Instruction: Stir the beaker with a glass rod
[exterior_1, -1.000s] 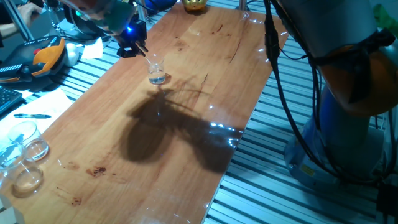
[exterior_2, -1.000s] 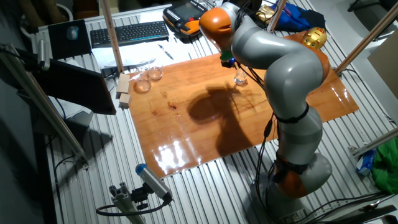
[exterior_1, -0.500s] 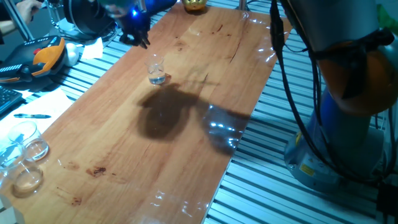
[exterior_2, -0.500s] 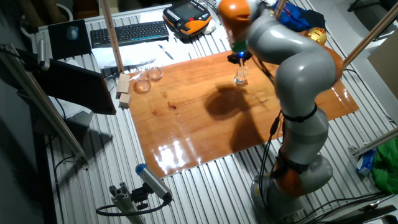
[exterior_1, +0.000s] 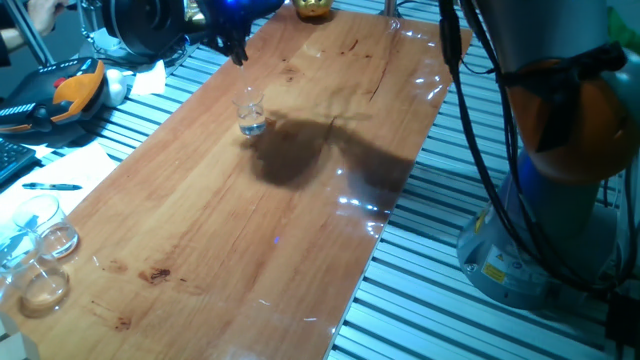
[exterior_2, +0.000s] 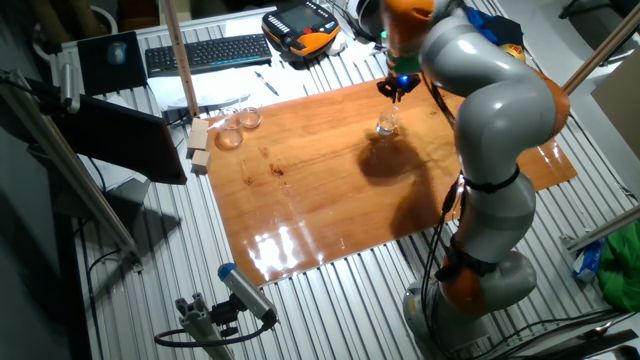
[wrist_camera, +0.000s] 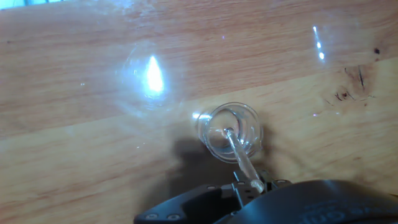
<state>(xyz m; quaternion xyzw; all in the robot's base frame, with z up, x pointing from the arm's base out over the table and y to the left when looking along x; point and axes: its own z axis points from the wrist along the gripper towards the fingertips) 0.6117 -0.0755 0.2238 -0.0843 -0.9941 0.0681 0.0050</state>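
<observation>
The small clear beaker (exterior_1: 252, 115) stands on the wooden table (exterior_1: 300, 230), toward its far left; it also shows in the other fixed view (exterior_2: 388, 125) and from above in the hand view (wrist_camera: 230, 132). My gripper (exterior_1: 235, 45) hangs above and just behind it, also seen in the other fixed view (exterior_2: 397, 86). It is shut on the thin glass rod (wrist_camera: 240, 155). In the hand view (wrist_camera: 249, 185) the rod points down from the fingers and its tip lines up with the beaker's mouth. I cannot tell whether the tip reaches the liquid.
Several larger glass dishes (exterior_1: 40, 250) sit at the table's near left corner, also in the other fixed view (exterior_2: 240, 120), beside wooden blocks (exterior_2: 200, 145). An orange controller (exterior_1: 80, 85) and a keyboard (exterior_2: 205, 50) lie off the table. A yellow object (exterior_1: 313, 8) sits at the far end.
The arm has swung up and to the right, lifting the gripper higher above the beaker. Its shadow has slid right across the table. The beaker has stayed in place.
</observation>
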